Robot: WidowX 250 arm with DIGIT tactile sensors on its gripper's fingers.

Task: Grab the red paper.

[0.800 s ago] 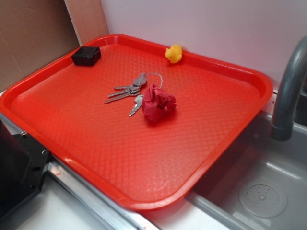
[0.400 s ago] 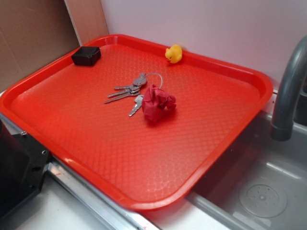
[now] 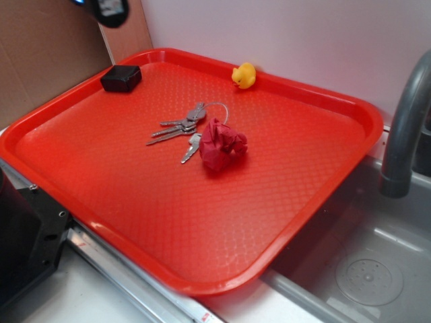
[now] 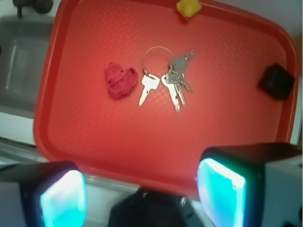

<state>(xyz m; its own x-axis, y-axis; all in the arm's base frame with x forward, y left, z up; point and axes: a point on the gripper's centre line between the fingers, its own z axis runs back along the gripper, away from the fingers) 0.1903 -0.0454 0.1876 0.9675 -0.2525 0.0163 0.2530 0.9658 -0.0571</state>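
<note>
The paper [image 3: 222, 145] [image 4: 120, 81], a dark crimson crumpled wad, lies near the middle of the tray [image 3: 101, 188], just beside the keys [image 3: 180, 128]. It is probably light, soft and springy, so it should crush slightly; pinching across its bulging middle from above looks best, clear of the keys. The gripper [image 4: 142, 189] hangs high above, fingers wide apart, holding nothing.
</note>
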